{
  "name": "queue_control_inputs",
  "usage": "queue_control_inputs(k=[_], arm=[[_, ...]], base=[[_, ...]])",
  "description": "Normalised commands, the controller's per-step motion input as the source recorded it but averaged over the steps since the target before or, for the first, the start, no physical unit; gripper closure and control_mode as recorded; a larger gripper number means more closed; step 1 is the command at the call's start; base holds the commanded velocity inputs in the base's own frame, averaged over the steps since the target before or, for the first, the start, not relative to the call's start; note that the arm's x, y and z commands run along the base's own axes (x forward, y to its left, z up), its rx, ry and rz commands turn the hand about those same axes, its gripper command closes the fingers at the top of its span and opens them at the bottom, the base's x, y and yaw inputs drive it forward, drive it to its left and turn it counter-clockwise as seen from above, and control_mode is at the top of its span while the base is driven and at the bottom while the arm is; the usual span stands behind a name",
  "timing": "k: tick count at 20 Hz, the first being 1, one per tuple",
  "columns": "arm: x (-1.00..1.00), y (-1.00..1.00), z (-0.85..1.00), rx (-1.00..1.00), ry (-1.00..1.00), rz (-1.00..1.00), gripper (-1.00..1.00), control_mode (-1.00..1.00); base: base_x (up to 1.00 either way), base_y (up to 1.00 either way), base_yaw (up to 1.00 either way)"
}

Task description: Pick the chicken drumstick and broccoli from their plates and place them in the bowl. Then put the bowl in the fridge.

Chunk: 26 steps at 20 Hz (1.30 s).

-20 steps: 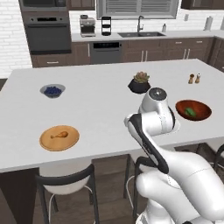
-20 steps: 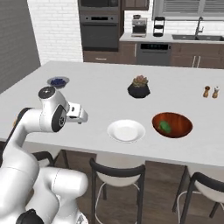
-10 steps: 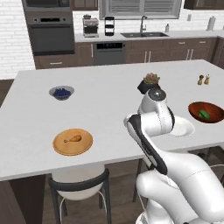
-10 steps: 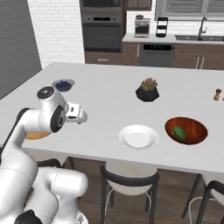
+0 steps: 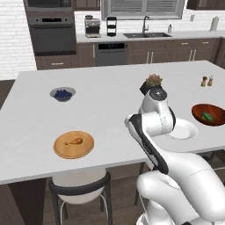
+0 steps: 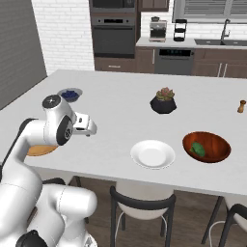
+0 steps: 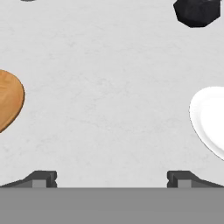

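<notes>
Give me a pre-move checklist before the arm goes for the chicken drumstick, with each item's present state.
1. End effector empty and open: ok; the fingers stand wide apart over bare counter.
2. Chicken drumstick on the wooden plate, free to grasp: ok; nothing lies on or against it.
3. Broccoli already in the bowl: ok; the white plate is bare.
4. Room left in the bowl for the drumstick: ok; most of its floor is free.
5. End effector lined up over the drumstick: not ok; the wooden plate sits at the left edge of the hand view.
6. Fridge door open: cannot tell.
</notes>
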Motion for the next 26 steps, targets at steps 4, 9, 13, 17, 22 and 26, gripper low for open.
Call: queue_control_inputs(k=[4, 9, 13, 17, 22, 26], arm=[[0.00, 0.30, 0.03, 0.00, 0.00, 0.05, -1.00, -1.00], [0.12, 0.97, 0.06, 0.00, 0.03, 0.31, -1.00, -1.00], [0.43, 1.00, 0.09, 0.00, 0.02, 0.36, -1.00, -1.00], [0.65, 1.00, 0.06, 0.00, 0.00, 0.09, -1.00, -1.00], [0.52, 1.00, 0.00, -0.05, 0.02, 0.28, -1.00, -1.00], [0.16, 0.63, 0.00, -0.10, 0.10, 0.31, -1.00, -1.00]], base=[[0.00, 0.05, 0.00], [0.00, 0.00, 0.00], [0.00, 0.00, 0.00], [0.00, 0.00, 0.00], [0.00, 0.00, 0.00], [0.00, 0.00, 0.00]])
